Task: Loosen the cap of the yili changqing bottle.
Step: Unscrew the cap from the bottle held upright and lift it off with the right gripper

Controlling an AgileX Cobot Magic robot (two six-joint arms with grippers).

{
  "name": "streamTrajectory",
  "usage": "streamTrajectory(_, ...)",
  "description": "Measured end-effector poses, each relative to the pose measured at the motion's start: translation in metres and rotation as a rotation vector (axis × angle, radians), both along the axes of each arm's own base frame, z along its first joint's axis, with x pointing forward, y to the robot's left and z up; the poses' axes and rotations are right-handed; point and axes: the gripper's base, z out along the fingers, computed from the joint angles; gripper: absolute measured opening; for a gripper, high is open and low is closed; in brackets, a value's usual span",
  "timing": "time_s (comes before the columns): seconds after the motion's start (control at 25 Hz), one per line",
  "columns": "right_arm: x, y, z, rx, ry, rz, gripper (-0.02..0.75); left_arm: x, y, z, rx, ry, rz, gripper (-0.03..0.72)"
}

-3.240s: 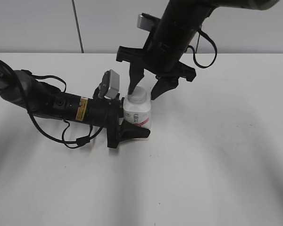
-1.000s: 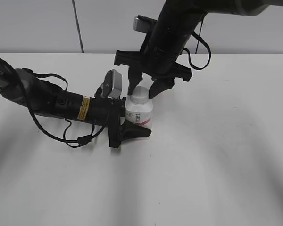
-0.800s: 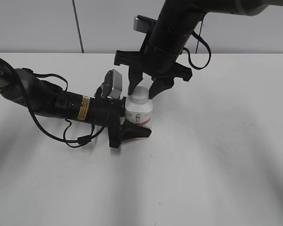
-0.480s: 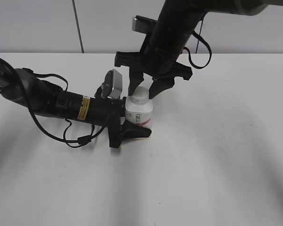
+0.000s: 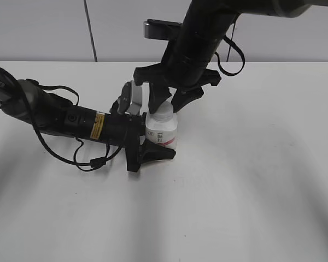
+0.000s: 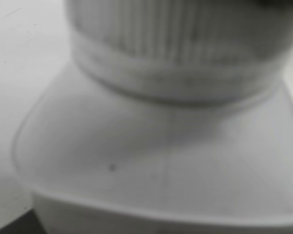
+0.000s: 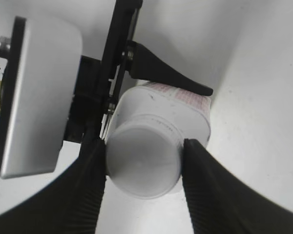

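Upright, yili changqing bottle point(image 5: 162, 134), label print unreadable; left gripper point(image 5: 151, 148) grasps body, right gripper point(image 7: 142, 170) clasps cap point(image 7: 142, 168).

Access to the yili changqing bottle point(image 5: 162, 134) is blocked from two sides. Left gripper point(image 5: 153, 147) clamps the body from the left, arm lying low across the table point(image 5: 251, 185), so that side and the near-left strip are taken. Right gripper point(image 5: 167, 99) drops in from above and behind, fingers point(image 7: 90, 190) flanking the cap point(image 7: 142, 159), touching or nearly so on both sides; top approach closed. Left wrist camera housing point(image 5: 133, 98) sits just beside the neck, crowding the upper left. Free room: bare table to the right of the bottle and across the front, plus the far left corner behind the left arm.
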Motion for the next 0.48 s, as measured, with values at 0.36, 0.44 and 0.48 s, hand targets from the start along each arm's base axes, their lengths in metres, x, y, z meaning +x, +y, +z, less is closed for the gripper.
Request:
streamTrajectory(0.36, -0.0006, -0.0002, 0.0003, -0.026, -0.083, 0.245, 0.382, -0.0003, -0.0007, -0.0001, 0.001, 0.0, -0.001, 0.411)
streamTrajectory(0.44, -0.0006, -0.0002, 0.0006, -0.031, -0.104, 0.304, 0.378, -0.0003, -0.0007, -0.0001, 0.001, 0.0, -0.001, 0.411)
streamTrajectory(0.48, -0.0007, -0.0003, 0.0006, -0.034, -0.114, 0.333, 0.378, -0.0003, -0.0007, -0.0001, 0.001, 0.0, -0.001, 0.411)
